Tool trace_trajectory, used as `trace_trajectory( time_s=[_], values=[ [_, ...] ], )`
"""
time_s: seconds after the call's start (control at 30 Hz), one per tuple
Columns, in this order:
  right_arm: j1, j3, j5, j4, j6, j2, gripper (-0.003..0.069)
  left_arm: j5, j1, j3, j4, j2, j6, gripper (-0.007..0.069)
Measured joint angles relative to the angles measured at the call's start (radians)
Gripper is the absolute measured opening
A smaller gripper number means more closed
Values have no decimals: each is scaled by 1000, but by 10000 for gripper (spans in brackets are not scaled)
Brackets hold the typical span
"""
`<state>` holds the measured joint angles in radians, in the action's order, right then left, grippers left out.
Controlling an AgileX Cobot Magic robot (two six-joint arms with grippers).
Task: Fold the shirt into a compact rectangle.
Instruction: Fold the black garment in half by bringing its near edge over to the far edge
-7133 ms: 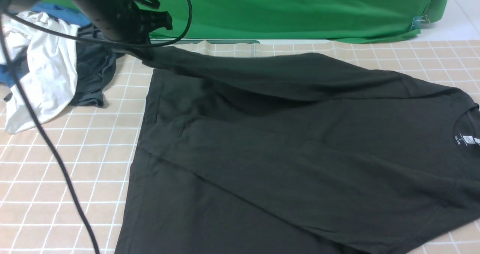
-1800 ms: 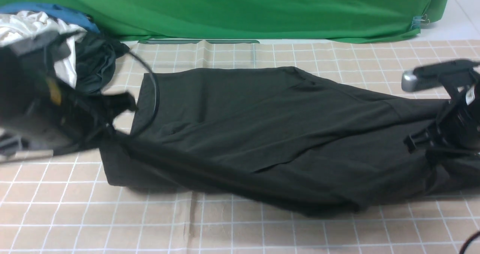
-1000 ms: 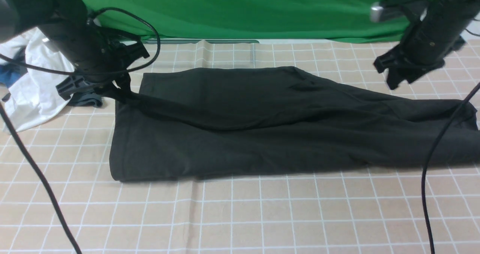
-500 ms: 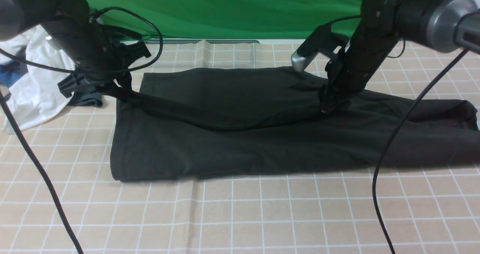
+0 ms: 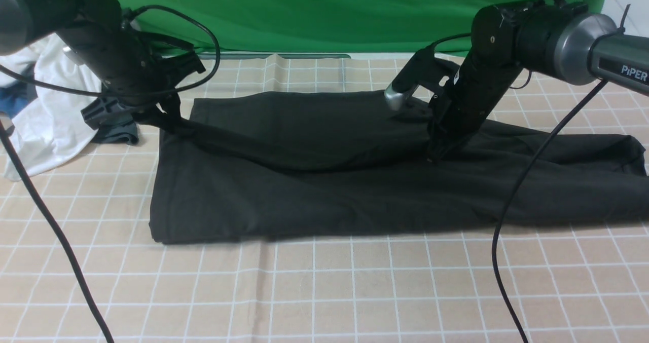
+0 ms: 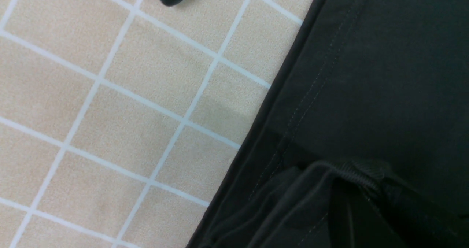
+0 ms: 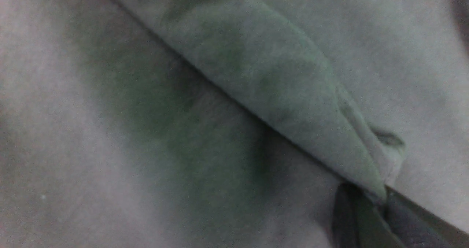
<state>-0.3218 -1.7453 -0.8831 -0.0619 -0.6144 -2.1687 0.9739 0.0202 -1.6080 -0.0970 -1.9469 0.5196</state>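
The black shirt [image 5: 324, 181] lies folded lengthwise as a long band across the checked tablecloth; its logo and neck label are hidden. My left gripper [image 5: 165, 122] is shut on the shirt's far left corner and holds it slightly off the cloth. In the left wrist view the stitched hem [image 6: 304, 105] runs into bunched fabric pinched by the gripper [image 6: 351, 184]. My right gripper [image 5: 435, 153] reaches down onto the upper layer's edge right of centre. In the right wrist view a folded flap of the shirt [image 7: 263, 72] ends between the shut gripper [image 7: 381, 200].
A pile of white, blue and dark clothes [image 5: 45, 105] lies at the far left. A green backdrop [image 5: 329, 13] closes off the back. Black cables hang from both arms, one at the left [image 5: 50, 231] and one at the right [image 5: 512, 221]. The tablecloth [image 5: 355, 292] spreads in front.
The right arm came down from the far right, where it hung free, onto the shirt's middle fold edge and closed there. The left gripper kept its hold on the corner, barely shifting.
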Motion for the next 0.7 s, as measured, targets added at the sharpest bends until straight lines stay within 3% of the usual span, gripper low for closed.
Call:
trace_trajectory(
  time_s=[0.33, 0.7],
  values=[
    [47, -153, 5, 1, 44, -1, 52, -10, -3, -125, 2, -3, 83, 31],
    [51, -172, 200, 1, 54, -45, 51, -162, -12, -169, 0, -100, 106, 31]
  ],
)
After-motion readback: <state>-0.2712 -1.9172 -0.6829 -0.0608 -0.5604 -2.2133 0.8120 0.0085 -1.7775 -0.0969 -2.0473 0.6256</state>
